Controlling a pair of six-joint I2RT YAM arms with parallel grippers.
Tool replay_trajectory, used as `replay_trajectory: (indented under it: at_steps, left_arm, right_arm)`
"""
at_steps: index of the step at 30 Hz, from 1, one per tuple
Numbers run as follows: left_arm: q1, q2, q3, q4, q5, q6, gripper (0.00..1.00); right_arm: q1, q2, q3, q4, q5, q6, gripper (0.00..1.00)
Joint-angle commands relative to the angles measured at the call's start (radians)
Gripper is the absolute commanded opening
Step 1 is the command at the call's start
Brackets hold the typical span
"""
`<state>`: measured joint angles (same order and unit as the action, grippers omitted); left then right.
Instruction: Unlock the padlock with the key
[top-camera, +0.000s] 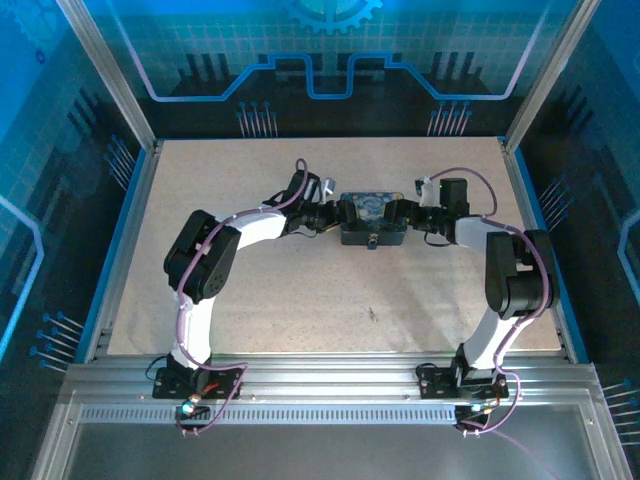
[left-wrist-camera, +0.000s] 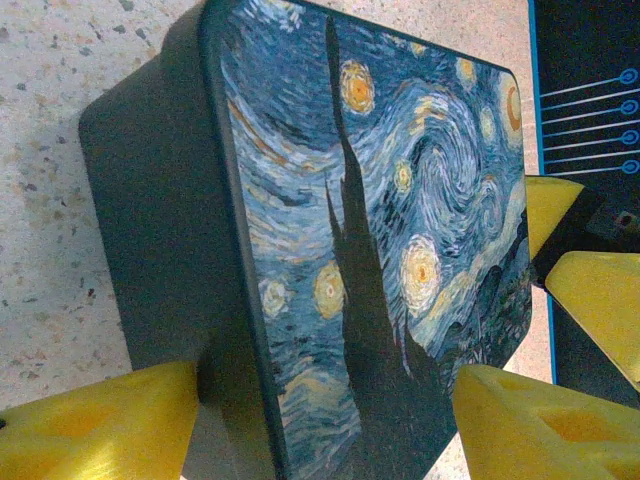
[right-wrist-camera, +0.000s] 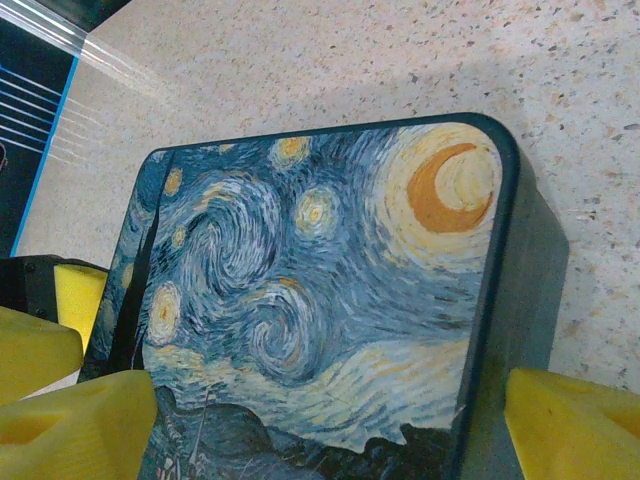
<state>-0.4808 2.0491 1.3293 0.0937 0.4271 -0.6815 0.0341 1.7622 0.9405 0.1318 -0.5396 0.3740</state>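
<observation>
Blue tin (top-camera: 368, 215) | top view: padlock (top-camera: 372, 241) at near wall | wrists: starry lid (left-wrist-camera: 400, 200)

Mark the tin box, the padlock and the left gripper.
tin box (top-camera: 372, 213): top external view, centre of printed lid.
padlock (top-camera: 372, 241): top external view, its body, at the box's near wall.
left gripper (left-wrist-camera: 328, 385): left wrist view, midway between yellow fingertips.

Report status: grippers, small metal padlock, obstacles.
Left gripper, right gripper: open, straddling blue starry-print tin box. Tiny silvery padlock at tin's near side, untouched. Thin dark key lies on table, not held.
</observation>
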Motion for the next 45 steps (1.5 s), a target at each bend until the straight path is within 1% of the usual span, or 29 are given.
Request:
replay_trajectory:
  at_steps: [1, 6, 11, 18, 26, 33, 38, 40, 43, 45]
  left_arm:
    - [-0.008, -0.008, 0.023, -0.001, 0.029, 0.013, 0.69]
    - [-0.005, -0.042, -0.001, -0.022, 0.000, 0.042, 0.70]
    - [0.002, -0.102, -0.046, -0.061, -0.026, 0.081, 0.70]
    - [0.008, -0.224, -0.172, -0.106, -0.035, 0.093, 0.71]
    - [0.015, -0.391, -0.341, -0.171, -0.084, 0.105, 0.73]
    - [0.016, -0.505, -0.445, -0.218, -0.102, 0.095, 0.75]
    - [0.032, -0.549, -0.473, -0.248, -0.144, 0.108, 0.80]
    - [0.049, -0.560, -0.474, -0.251, -0.151, 0.109, 0.87]
    - [0.081, -0.586, -0.476, -0.253, -0.166, 0.108, 0.92]
    - [0.096, -0.616, -0.480, -0.255, -0.182, 0.111, 0.93]
  right_arm:
    - [0.041, -0.009, 0.002, -0.014, -0.065, -0.009, 0.90]
    - [0.076, -0.058, -0.034, -0.017, -0.065, -0.003, 0.90]
    - [0.131, -0.116, -0.055, -0.041, -0.062, -0.001, 0.90]
    - [0.234, -0.178, -0.112, -0.071, -0.042, 0.018, 0.90]
    - [0.355, -0.229, -0.178, -0.074, 0.006, 0.069, 0.91]
    - [0.426, -0.270, -0.234, -0.051, 0.054, 0.115, 0.91]
    - [0.434, -0.286, -0.246, -0.071, 0.097, 0.117, 0.92]
    - [0.434, -0.292, -0.234, -0.109, 0.121, 0.109, 0.93]
    - [0.435, -0.327, -0.223, -0.179, 0.187, 0.091, 0.94]
    - [0.434, -0.367, -0.220, -0.239, 0.243, 0.078, 0.94]
